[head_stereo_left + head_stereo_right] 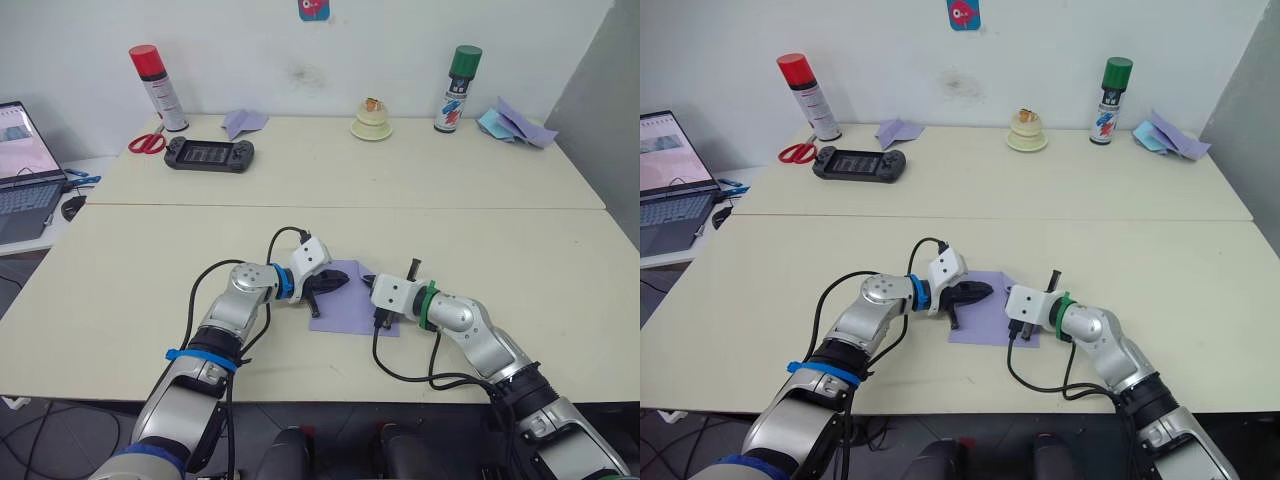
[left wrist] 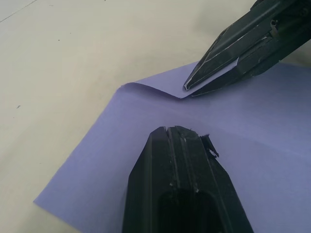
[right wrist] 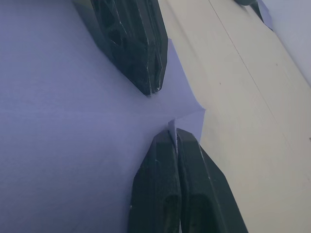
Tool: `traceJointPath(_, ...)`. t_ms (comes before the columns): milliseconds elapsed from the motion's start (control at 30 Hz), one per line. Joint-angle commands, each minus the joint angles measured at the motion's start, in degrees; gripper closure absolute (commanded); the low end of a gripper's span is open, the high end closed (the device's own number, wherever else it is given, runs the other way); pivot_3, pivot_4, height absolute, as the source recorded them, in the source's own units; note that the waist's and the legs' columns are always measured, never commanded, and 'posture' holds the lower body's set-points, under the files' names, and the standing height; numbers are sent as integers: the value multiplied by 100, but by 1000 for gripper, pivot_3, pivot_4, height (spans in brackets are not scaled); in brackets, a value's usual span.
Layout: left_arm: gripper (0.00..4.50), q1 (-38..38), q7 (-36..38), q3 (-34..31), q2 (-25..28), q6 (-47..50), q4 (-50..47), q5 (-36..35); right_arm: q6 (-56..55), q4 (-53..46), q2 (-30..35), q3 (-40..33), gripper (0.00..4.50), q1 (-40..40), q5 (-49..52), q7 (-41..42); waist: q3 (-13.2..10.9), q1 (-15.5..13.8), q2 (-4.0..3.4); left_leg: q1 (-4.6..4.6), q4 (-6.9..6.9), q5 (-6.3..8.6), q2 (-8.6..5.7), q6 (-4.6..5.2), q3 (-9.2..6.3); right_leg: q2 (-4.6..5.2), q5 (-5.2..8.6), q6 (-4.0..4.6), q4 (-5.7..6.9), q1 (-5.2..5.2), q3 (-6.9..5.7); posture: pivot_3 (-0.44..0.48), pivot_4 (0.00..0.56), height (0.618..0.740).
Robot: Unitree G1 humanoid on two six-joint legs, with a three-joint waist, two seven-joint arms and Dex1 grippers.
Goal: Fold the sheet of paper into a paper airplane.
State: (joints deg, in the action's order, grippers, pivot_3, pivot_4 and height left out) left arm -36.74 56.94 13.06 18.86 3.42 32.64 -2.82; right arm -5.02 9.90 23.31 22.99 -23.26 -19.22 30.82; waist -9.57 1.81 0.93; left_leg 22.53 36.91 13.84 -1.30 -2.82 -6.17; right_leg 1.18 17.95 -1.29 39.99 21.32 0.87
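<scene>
The thin lavender sheet of paper (image 1: pixel 345 305) lies flat near the front edge of the cream table (image 1: pixel 140 270). The left gripper (image 2: pixel 183 133) presses on it with fingers together. The right gripper (image 3: pixel 176 132) pinches its raised far corner. Farther back rests a black game console (image 1: pixel 209 154).

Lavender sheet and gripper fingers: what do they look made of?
Sheet of paper: thin matte paper; its pinched corner curls up and a soft crease runs across it. Left gripper and right gripper fingers: black, semi-glossy, probably moulded plastic, with ridges and pale scuffs; metal can't be ruled out.
</scene>
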Motion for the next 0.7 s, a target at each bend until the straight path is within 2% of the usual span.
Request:
traceJointPath(33,4500,64,-18,62,31,110,148,126,136,-48,-128,163,4472,64,-86,123,1,1,1,-1,0,0,0,0,0,0,0,0,0,0,1,0,150,722)
traceJointPath(333,4500,112,-7,88,22,114,95,140,672,-230,-351,190,4472,185,-177,69,15,5,3,-8,-1,0,2,0,-1,-1,0,0,0,-5,1,0,150,722)
traceJointPath(700,4500,159,-5,108,8,114,56,149,706,-375,-530,81,4472,297,-134,33,22,5,3,-10,-3,0,2,0,0,-1,1,-1,0,-6,1,0,150,722)
